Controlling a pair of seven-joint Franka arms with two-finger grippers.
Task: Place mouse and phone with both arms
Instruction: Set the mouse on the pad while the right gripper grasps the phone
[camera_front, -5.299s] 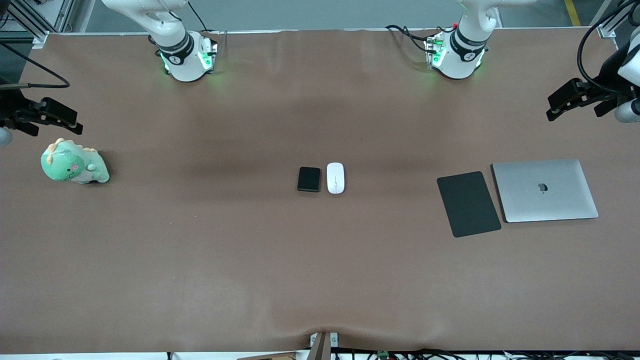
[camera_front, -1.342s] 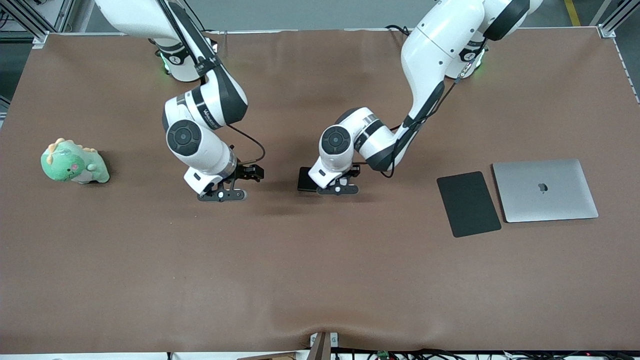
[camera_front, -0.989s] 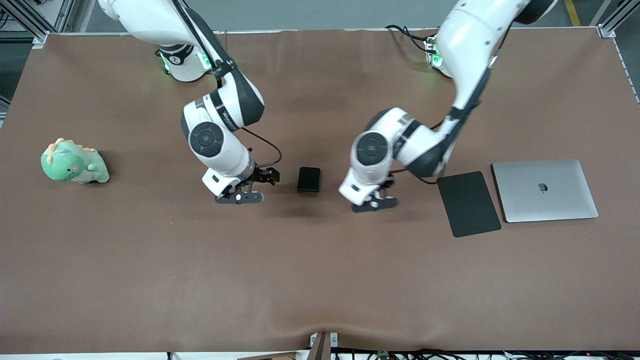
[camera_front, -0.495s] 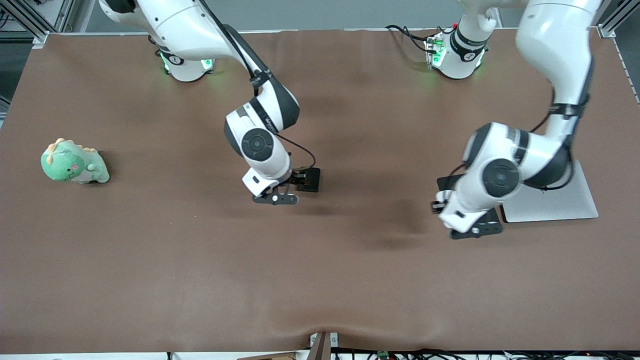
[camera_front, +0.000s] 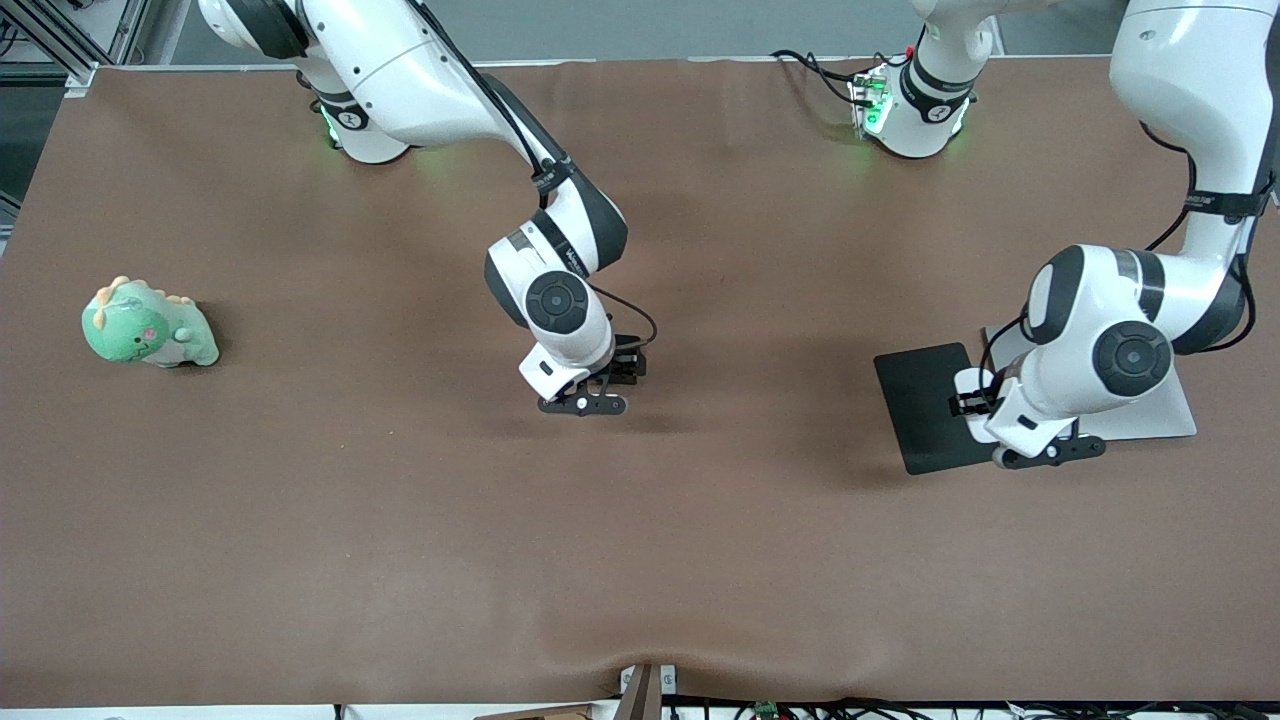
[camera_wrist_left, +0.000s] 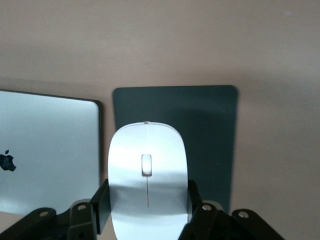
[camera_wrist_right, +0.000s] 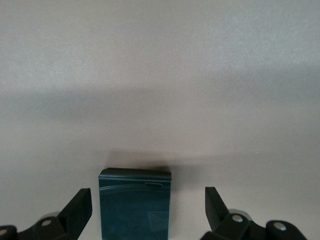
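The left gripper (camera_wrist_left: 147, 220) has the mouse (camera_wrist_left: 147, 175) clamped between its fingers and hangs over the black pad (camera_front: 920, 400), just beside the laptop (camera_wrist_left: 47, 150). I'd say setting it down comes next: lower, then release. The right gripper (camera_wrist_right: 147, 212) stands wide apart, holding nothing, straddling the phone (camera_wrist_right: 135, 202), which lies flat mid-table (barely visible from the front, under the wrist). It needs to drop and close squarely.
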